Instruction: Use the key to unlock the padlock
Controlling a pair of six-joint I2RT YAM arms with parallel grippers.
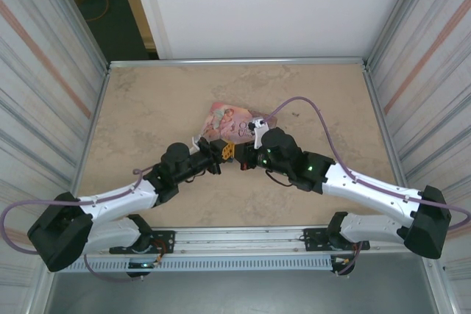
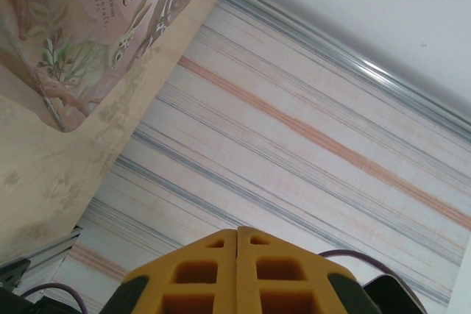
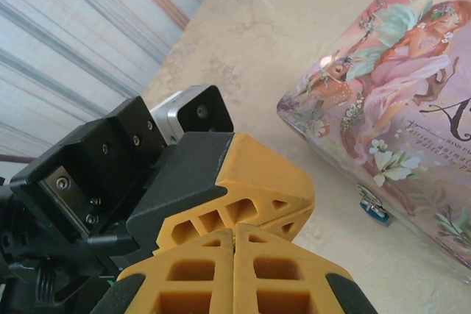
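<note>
The small blue padlock [image 3: 374, 209] hangs at the front edge of the pink illustrated tin [image 3: 397, 93], on the table. My right gripper [image 3: 235, 230] is shut, its yellow fingers pressed together. My left gripper [image 3: 303, 211] lies across just beyond those tips, also shut, and touching or nearly touching them. In the top view the two grippers, left [image 1: 229, 151] and right [image 1: 241, 157], meet tip to tip just in front of the tin [image 1: 227, 120]. My left gripper [image 2: 237, 232] shows nothing between its closed fingers. The key is hidden.
The tin [image 2: 81, 27] lies on the beige table [image 1: 147, 108], which has striped walls on the left and right and a white wall behind. A purple cable [image 1: 324, 119] loops over the right arm. Bare table surrounds the tin.
</note>
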